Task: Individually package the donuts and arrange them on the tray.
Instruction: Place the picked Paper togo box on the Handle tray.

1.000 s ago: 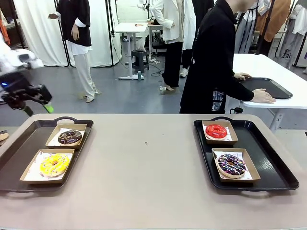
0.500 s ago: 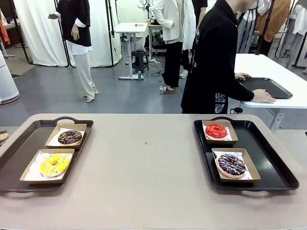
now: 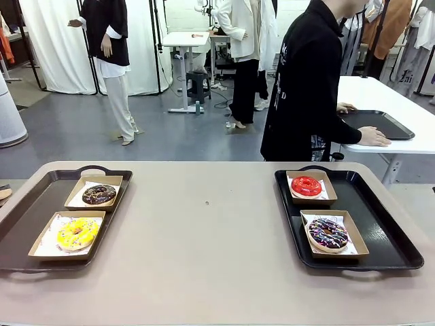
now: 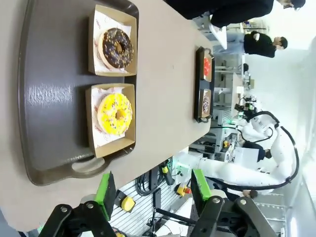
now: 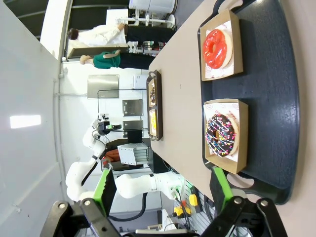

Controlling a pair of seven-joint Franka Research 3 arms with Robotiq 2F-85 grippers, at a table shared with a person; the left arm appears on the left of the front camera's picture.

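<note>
Left gripper (image 4: 150, 195), jaws apart and empty, hangs back from the yellow donut (image 4: 115, 114), boxed just ahead.

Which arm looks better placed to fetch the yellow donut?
Left. The yellow donut sits in its box on the left tray, and the open left gripper looks down right beside that tray. The right gripper, also open, hovers at the other tray.

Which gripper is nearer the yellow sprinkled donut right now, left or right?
Left. The left gripper hangs open off beside the tray end holding the yellow donut. The right gripper, also open, looks down on the other tray, across the table.
</note>
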